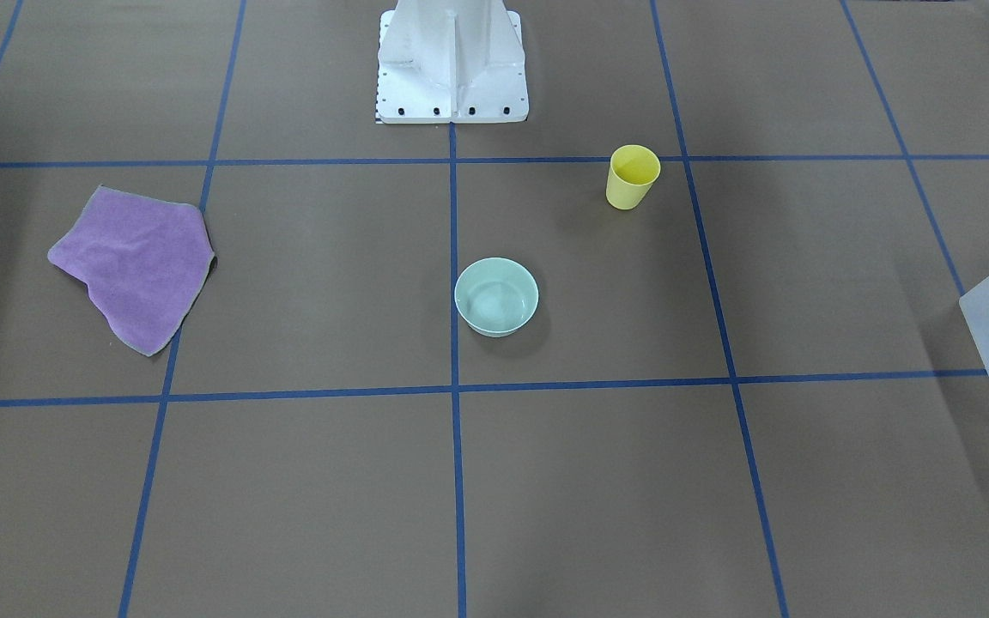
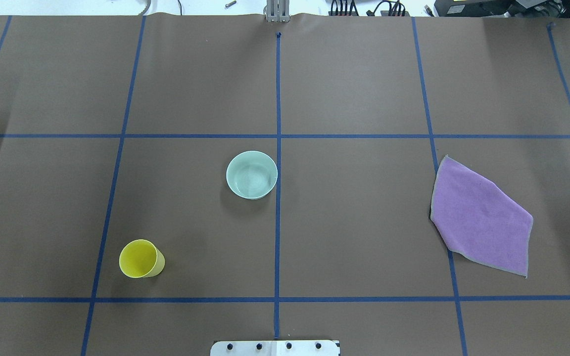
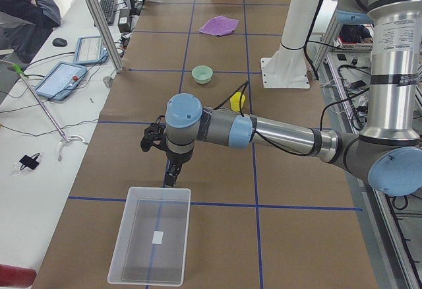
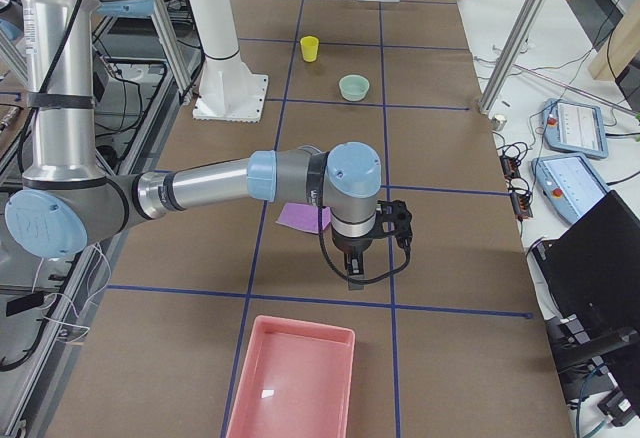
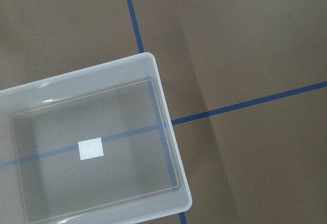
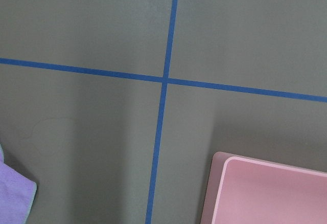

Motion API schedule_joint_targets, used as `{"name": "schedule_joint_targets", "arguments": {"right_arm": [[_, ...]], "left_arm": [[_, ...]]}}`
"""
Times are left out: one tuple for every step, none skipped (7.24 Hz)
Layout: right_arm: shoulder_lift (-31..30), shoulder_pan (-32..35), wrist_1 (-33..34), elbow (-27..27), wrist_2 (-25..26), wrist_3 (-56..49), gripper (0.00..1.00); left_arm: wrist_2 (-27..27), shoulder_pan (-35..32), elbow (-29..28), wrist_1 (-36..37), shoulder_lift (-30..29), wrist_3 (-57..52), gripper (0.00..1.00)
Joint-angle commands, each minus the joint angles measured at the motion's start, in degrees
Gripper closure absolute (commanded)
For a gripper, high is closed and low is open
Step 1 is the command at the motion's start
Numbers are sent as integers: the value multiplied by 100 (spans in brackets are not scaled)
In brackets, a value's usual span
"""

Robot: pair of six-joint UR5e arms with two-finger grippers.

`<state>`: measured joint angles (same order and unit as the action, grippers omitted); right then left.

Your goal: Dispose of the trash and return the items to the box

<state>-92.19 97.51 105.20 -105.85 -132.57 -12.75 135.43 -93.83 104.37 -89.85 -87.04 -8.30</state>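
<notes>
On the brown tabletop (image 2: 364,89), the mint-green bowl (image 2: 252,174) sits upright just beside the centre tape line (image 2: 278,99), on the robot's left half. The yellow cup (image 2: 141,258) stands upright nearer the robot base (image 2: 275,347), well apart from the bowl. The translucent box (image 3: 122,239) lies at the tabletop's left end. The left end effector (image 3: 169,181) hangs well above the box's rim. The right end effector (image 4: 355,276) hangs between a purple cloth (image 4: 303,217) and a pink bin (image 4: 300,330). How far either end effector is open I cannot tell, but both hold nothing.
</notes>
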Motion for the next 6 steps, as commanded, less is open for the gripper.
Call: {"name": "schedule_joint_targets", "arguments": {"right_arm": [[60, -30, -9, 12, 4, 0, 0], [87, -30, 0, 12, 4, 35, 0], [139, -47, 0, 30, -23, 262, 0], [149, -39, -9, -14, -75, 342, 0], [88, -39, 0, -23, -84, 282, 0], [87, -39, -9, -101, -145, 290, 0]], "left_arm": [[27, -4, 204, -24, 220, -5, 1], [36, -4, 241, -24, 240, 4, 1], [36, -13, 363, -24, 362, -14, 1], [27, 5, 347, -24, 363, -5, 1], [27, 14, 251, -33, 319, -23, 1], [27, 14, 381, -42, 301, -14, 1]]}}
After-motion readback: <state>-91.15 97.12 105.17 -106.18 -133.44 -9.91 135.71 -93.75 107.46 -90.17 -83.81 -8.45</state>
